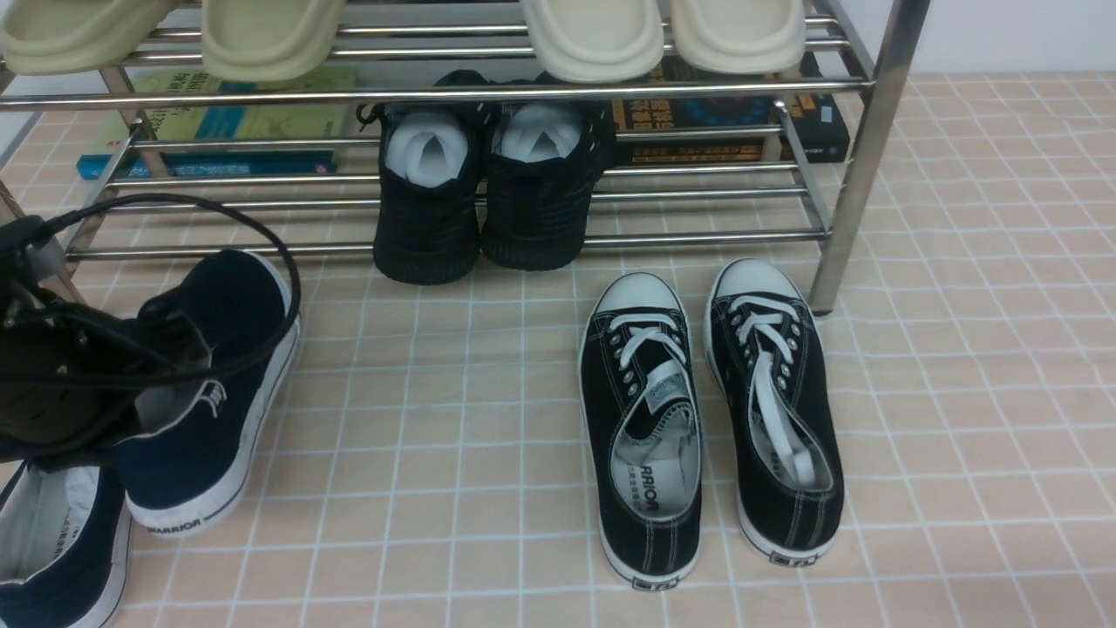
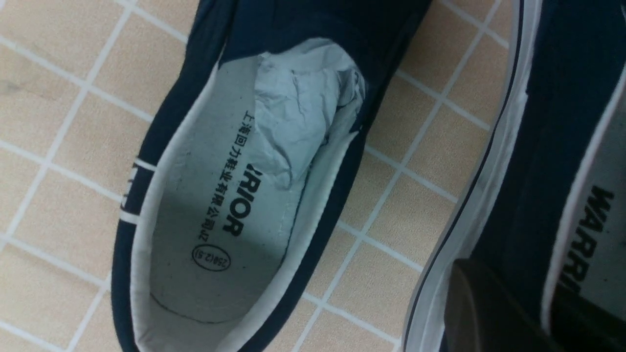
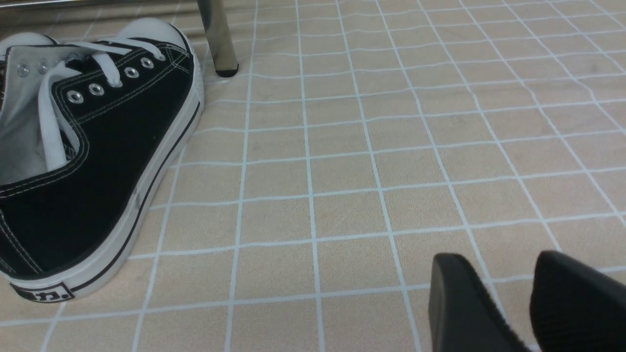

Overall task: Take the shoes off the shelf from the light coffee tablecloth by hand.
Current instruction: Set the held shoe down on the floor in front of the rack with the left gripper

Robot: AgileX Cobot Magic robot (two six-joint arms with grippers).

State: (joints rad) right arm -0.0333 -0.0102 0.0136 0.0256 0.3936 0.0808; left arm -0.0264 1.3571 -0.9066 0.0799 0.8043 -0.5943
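Left claw [image 1: 166, 353] is nearly closed on the side wall of one navy shoe [image 1: 222, 384], with one finger [image 2: 484, 303] against the outside of the canvas and the other inside the opening. That shoe is at the near left, in front of the shelf [image 1: 863, 157] and off its tubes, toe pointing far and heel near, with "WARRIOR" readable on the heel strip. It is tipped so that its white sole shows along the right side; whether the sole touches the tablecloth [image 1: 453, 419] or hangs just above it I cannot tell from these angles. Its partner, the second navy shoe [image 1: 52, 541], lies flat on the cloth just beside it in the near left corner, with crumpled white paper [image 2: 303, 102] stuffed in its toe. A black cable [image 1: 261, 227] loops from the arm over the held shoe. To the right, black lace-up sneakers [image 1: 641, 410] stand side by side on the cloth, toes close to the shelf's near right leg. On the shelf's lowest tier an all-black pair [image 1: 427, 218] rests heel-out, overhanging the front tube. Cream slippers [image 1: 593, 35] line the tier above, and books [image 1: 724, 122] show behind the lower tubes. Right claw [image 3: 508, 313] sits low over bare cloth near the sneakers, its fingers parted with nothing between them.
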